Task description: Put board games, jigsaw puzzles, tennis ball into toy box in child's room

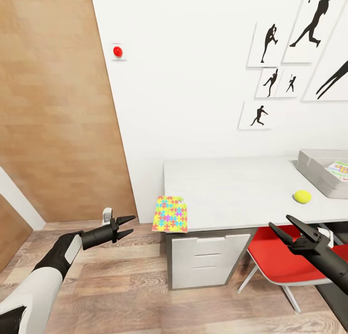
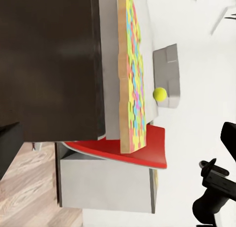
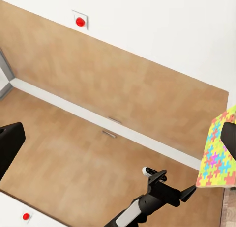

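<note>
Head view: the left pincer [image 1: 126, 227] hangs open and empty over the wood floor [image 1: 121, 285], just short of the counter [image 1: 232, 189]'s near corner. Ahead of its tips and slightly above, a jigsaw puzzle [image 1: 170, 214] lies on that corner with part of it jutting past the edge. The right pincer [image 1: 286, 229] is also spread and empty, below the counter's front edge and above the red chair [image 1: 280, 261]. Beyond it on the counter sits the tennis ball [image 1: 302, 196], and further off the toy box [image 1: 319, 172], with something printed already inside. My reading is that the puzzle is the piece in hand, and the reach has not yet closed.

Left wrist view: the puzzle [image 2: 133, 79] faces the pincer edge-on, its orange side and overhang well exposed. The ball [image 2: 160, 93] and the box [image 2: 167, 74] lie past it. The overhang gives room for one finger above and one below, so the next move calls for levelling the jaws with the board and advancing straight.

Right wrist view: this pincer looks towards the left arm [image 3: 152, 200], with the puzzle [image 3: 216, 156] at one side and the wall with a red button [image 3: 80, 21] behind. Open floor surrounds the left arm; the right is hemmed in by chair and counter edge, so it should rise before travelling.
</note>
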